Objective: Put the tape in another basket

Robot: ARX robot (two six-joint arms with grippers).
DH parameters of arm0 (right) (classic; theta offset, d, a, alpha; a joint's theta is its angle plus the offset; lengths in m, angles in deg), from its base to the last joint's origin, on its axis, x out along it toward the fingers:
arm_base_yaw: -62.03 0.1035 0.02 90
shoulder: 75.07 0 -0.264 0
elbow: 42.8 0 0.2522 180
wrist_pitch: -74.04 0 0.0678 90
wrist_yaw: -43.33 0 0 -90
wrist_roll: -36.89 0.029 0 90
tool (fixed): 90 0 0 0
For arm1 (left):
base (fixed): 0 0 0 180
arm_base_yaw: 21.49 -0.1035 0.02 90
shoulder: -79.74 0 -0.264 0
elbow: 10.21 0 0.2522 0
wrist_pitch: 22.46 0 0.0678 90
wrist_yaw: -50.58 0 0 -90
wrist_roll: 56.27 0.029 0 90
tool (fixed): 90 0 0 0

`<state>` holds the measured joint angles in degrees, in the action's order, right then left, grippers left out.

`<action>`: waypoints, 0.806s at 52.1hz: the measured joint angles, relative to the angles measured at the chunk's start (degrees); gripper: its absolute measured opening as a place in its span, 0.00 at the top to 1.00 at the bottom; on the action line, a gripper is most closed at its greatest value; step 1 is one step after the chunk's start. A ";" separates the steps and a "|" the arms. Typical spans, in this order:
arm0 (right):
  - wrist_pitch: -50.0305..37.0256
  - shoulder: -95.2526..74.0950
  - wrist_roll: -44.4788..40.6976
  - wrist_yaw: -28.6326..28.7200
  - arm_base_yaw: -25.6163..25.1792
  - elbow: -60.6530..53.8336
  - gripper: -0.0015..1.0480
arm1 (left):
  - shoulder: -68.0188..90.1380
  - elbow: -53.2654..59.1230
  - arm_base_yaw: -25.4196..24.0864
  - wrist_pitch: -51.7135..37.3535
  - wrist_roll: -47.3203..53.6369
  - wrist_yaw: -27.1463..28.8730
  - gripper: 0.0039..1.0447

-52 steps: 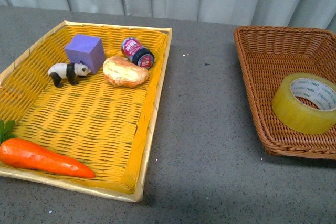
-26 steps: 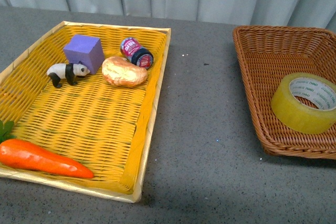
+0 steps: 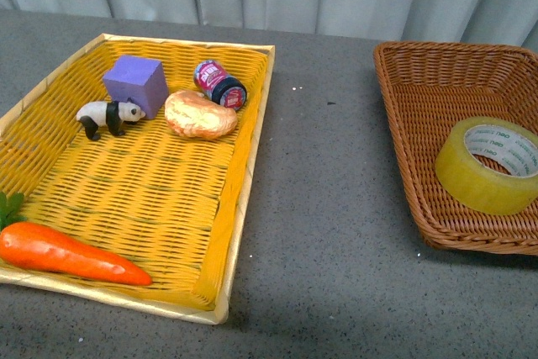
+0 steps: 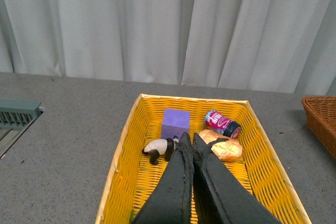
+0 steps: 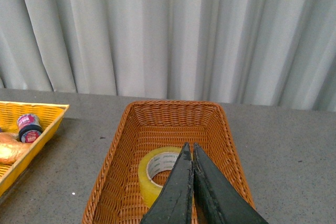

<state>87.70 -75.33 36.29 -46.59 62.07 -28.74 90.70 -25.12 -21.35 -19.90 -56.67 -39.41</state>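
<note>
The tape (image 3: pixel 487 164), a wide yellowish roll with a white core, lies inside the brown wicker basket (image 3: pixel 403 115) at the right. In the right wrist view the tape (image 5: pixel 152 174) sits in the basket (image 5: pixel 110 171) just below and beyond my right gripper (image 5: pixel 189 147), which is shut and empty above it. My left gripper (image 4: pixel 188 137) is shut with nothing in it, hanging over the yellow tray (image 4: pixel 121 156). Neither arm shows in the front view.
The yellow woven tray (image 3: pixel 244 182) at the left holds a purple cube (image 3: pixel 136 81), a toy panda (image 3: pixel 108 115), a bread roll (image 3: pixel 200 115), a small can (image 3: pixel 220 83) and a carrot (image 3: pixel 67 255). Grey tabletop (image 3: pixel 328 208) separates tray and basket. Curtains hang behind.
</note>
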 joint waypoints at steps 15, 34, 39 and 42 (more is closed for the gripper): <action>0.00 0.02 0.00 0.04 0.00 0.00 0.99 | -10.60 -0.02 0.00 10.97 0.02 -0.02 0.97; 0.00 0.04 0.00 0.00 0.00 0.00 0.53 | -10.73 -0.02 0.00 11.08 0.00 -0.02 0.47; 0.00 0.04 0.00 0.00 0.00 0.00 0.40 | -10.71 -0.02 0.00 11.08 0.00 -0.02 0.33; 0.00 0.04 0.00 0.00 0.00 0.00 0.28 | -10.71 -0.02 0.00 11.08 0.00 -0.02 0.21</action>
<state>87.70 -75.28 36.29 -46.59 62.07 -28.74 79.99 -25.14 -21.35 -8.82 -56.67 -39.43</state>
